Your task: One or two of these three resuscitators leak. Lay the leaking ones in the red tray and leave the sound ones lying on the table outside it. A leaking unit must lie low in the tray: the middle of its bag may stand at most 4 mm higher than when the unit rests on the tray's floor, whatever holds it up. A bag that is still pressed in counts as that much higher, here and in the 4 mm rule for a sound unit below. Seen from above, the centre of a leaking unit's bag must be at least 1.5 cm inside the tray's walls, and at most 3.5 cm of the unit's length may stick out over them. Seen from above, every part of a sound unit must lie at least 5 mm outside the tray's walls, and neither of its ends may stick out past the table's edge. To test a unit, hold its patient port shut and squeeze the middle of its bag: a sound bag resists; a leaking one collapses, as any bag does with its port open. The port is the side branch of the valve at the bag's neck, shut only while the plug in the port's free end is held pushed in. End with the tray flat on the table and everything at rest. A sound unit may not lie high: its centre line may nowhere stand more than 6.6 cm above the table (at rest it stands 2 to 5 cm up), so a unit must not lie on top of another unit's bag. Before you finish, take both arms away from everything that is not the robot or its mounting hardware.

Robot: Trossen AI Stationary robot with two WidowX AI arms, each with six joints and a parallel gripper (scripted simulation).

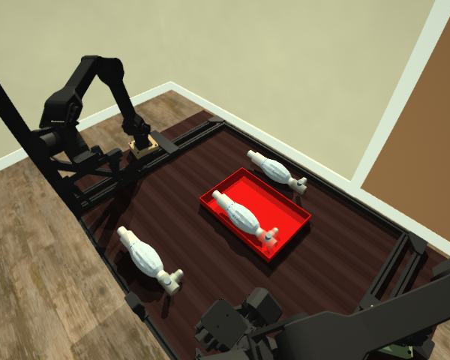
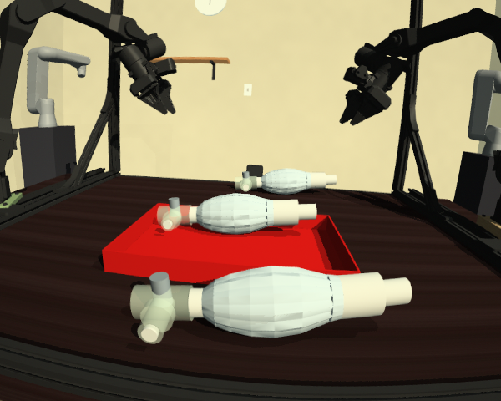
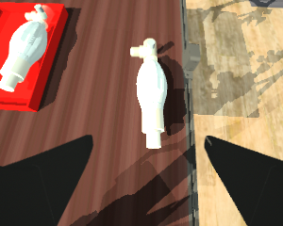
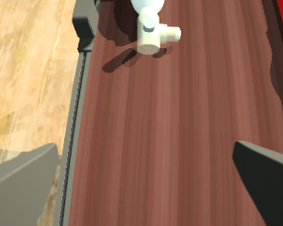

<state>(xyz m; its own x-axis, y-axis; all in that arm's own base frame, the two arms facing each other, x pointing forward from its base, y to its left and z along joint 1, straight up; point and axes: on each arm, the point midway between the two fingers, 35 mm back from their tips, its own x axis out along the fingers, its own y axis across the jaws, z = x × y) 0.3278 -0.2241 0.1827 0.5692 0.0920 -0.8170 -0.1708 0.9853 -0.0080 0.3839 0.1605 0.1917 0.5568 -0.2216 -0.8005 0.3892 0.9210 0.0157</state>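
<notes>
Three white resuscitators lie still. One (image 1: 241, 217) lies lengthwise in the red tray (image 1: 256, 213) at the table's middle, and it also shows in the exterior view (image 2: 238, 213) and the left wrist view (image 3: 25, 44). A second (image 1: 275, 170) lies on the table beyond the tray. The third (image 1: 145, 257) lies on the table near the edge, clear of the tray, and shows in the left wrist view (image 3: 152, 89). My left gripper (image 2: 362, 108) and right gripper (image 2: 159, 98) are both open, empty and high above the table.
Black frame rails (image 1: 186, 135) run along the table's edges. The third unit's valve (image 4: 151, 28) lies close to the table's edge rail (image 4: 82, 28). Wood floor lies beyond the rail.
</notes>
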